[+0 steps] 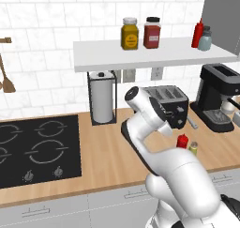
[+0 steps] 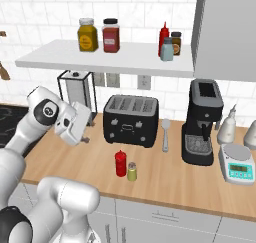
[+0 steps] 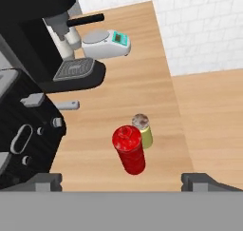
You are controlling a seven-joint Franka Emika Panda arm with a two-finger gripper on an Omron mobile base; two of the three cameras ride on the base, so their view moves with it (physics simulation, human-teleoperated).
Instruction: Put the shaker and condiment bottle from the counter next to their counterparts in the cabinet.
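Note:
On the wooden counter (image 2: 165, 179), in front of the toaster, the red condiment bottle (image 2: 120, 163) stands upright with the small yellow-green shaker (image 2: 132, 171) close by its right side. In the hand view the bottle (image 3: 129, 149) and shaker (image 3: 143, 130) lie below and ahead of my gripper (image 3: 123, 181), which is open and holds nothing. From the right base view the gripper (image 2: 85, 138) hangs above the counter, left of the toaster and well left of both items. On the white cabinet shelf (image 2: 100, 59) stand the counterparts: a red squeeze bottle (image 2: 163, 38) and a grey-blue shaker (image 2: 167, 50).
A black toaster (image 2: 131, 120), a coffee machine (image 2: 202, 122), a spoon (image 2: 165, 134) and a kitchen scale (image 2: 239, 169) share the counter. A paper towel holder (image 1: 102, 102) and the cooktop (image 1: 37, 149) lie to the left. A yellow jar (image 2: 87, 35) and a red-filled jar (image 2: 111, 36) stand on the shelf.

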